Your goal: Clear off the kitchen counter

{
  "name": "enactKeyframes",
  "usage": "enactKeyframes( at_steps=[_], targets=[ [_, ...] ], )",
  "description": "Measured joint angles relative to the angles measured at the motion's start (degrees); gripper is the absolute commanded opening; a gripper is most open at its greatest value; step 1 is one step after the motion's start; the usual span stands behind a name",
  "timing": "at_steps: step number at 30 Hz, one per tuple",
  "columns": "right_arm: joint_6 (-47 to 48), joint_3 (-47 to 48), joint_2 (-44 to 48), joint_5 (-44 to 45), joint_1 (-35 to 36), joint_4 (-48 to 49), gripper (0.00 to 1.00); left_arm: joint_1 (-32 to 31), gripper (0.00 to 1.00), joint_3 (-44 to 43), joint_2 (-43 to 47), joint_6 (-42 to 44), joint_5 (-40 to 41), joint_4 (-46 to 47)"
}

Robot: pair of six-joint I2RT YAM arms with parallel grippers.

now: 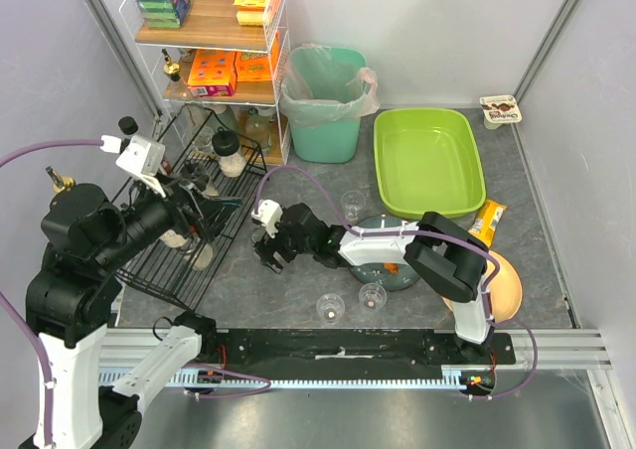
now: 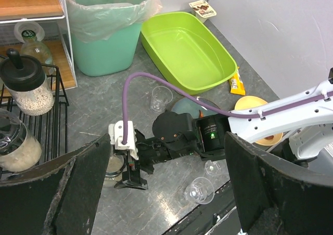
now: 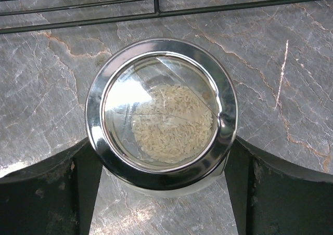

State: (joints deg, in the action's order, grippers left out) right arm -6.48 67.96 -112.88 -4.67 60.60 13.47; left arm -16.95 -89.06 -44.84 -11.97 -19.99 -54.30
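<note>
Mottled dark-grey counter [image 1: 542,186]; lime-green tub [image 1: 427,161]; teal bin [image 1: 323,136].

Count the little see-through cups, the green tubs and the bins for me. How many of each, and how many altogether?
clear cups: 3
lime-green tub: 1
teal bin: 1
Total: 5

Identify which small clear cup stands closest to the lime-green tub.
The lone cup beside the plate; the other two stand together at the kitchen counter's near edge.
</note>
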Motion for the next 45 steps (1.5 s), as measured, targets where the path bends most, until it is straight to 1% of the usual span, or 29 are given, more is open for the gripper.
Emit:
enactKeyframes(
  at_steps=[3,8,11,16,22,26,29,45],
  targets=[
    [-0.1,0.4,-0.1,0.4,0.0,-0.2,0.5,0.0,0.95,-0.3,0.4,0.0,0.5,0.0],
    [-0.1,2.9,-0.6,1.1,0.0,-2.8,0.45,0.0,0.95,-2.7,1.3,0.0,0.6,-0.1],
    [0.1,6.6,-1.3,1.8,0.0,-5.4,0.45,0.0,0.95,-4.3,2.0,0.0,0.5,0.0],
    [0.9,14.4,-4.4,2.2,0.0,-6.7,0.45,0.0,0.95,-5.2,2.5,0.0,0.5,0.0],
    [1.1,19.1,-8.6,2.6,0.0,-7.1,0.45,0.0,0.95,-5.2,2.5,0.0,0.6,0.0],
    [1.2,20.9,-11.5,2.6,0.0,-8.6,0.45,0.0,0.95,-5.2,2.5,0.0,0.5,0.0],
    [1.4,22.0,-11.8,2.6,0.0,-9.5,0.45,0.0,0.95,-4.9,2.8,0.0,1.0,0.1],
    [2.4,24.9,-13.9,3.0,-0.1,-7.2,0.45,0.0,0.95,-3.7,3.7,0.0,3.2,0.4]
  ],
)
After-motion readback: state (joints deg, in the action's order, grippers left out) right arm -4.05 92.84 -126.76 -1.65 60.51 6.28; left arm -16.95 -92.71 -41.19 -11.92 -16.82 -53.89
